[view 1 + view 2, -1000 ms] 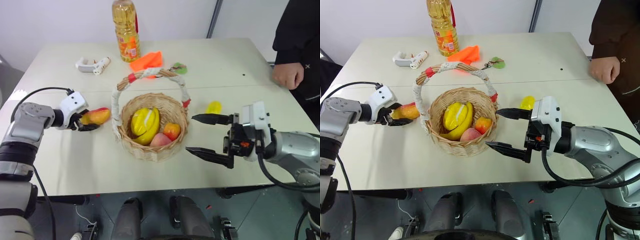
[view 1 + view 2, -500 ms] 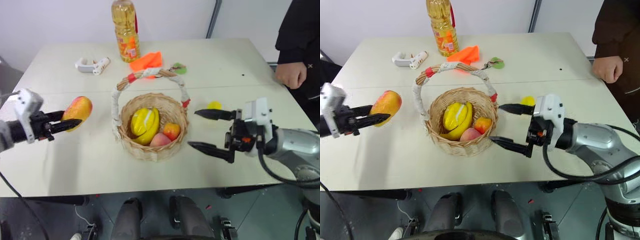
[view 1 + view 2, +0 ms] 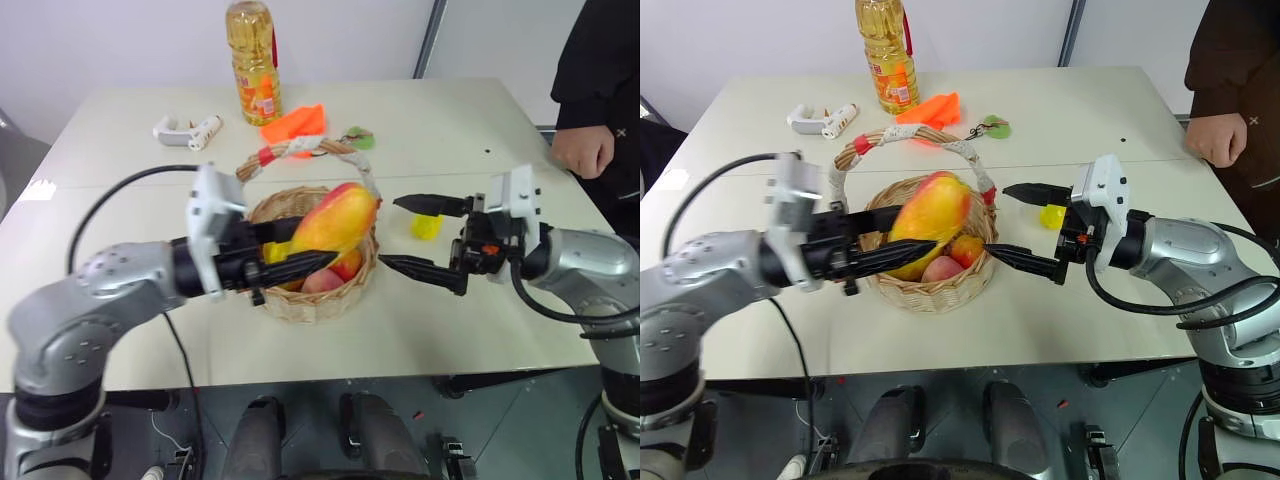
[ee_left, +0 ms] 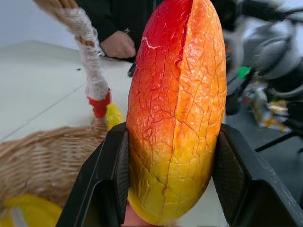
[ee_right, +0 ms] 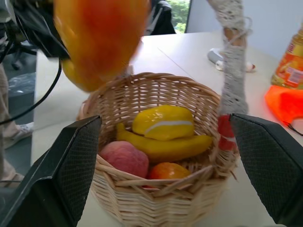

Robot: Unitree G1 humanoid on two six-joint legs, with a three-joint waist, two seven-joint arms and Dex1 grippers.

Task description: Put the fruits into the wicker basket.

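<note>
Left gripper (image 3: 296,247) clamps elongated yellow-orange red-blushed mango (image 3: 335,222), long axis tilted, directly over round tan wicker basket (image 3: 345,298); right gripper (image 3: 416,233) jaws wide apart.

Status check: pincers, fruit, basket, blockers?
Left pincer shut on mango, held over wicker basket. Right pincer open, empty, beside the basket. Small yellow fruit on the table. Basket handle close behind mango.
</note>
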